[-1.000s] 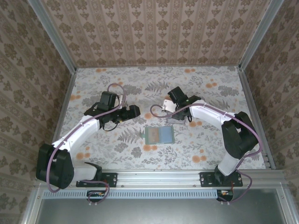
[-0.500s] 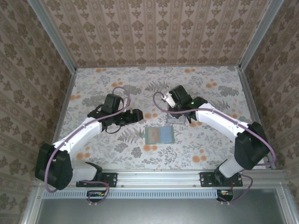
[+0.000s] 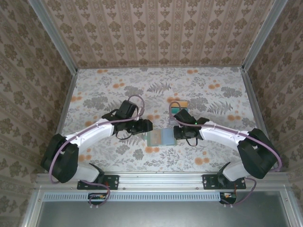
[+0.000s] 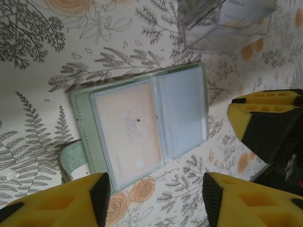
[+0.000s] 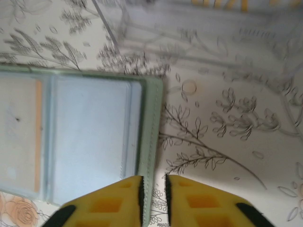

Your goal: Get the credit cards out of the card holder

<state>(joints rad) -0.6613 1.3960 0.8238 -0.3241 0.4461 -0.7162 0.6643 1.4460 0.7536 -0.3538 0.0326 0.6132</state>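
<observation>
Damask wallpaper [image 3: 161, 33] encloses a fern-printed table [image 3: 213, 146] bearing the open card holder [image 3: 161, 137].

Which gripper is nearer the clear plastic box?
Right. The right gripper sits just in front of the clear plastic box, at the card holder's right edge; the left gripper is farther, by its left edge.

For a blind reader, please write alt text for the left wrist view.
An open card holder lies flat on the floral table, a pale orange card in one sleeve. The left gripper is open close to it; a clear plastic box stands beyond.
</observation>
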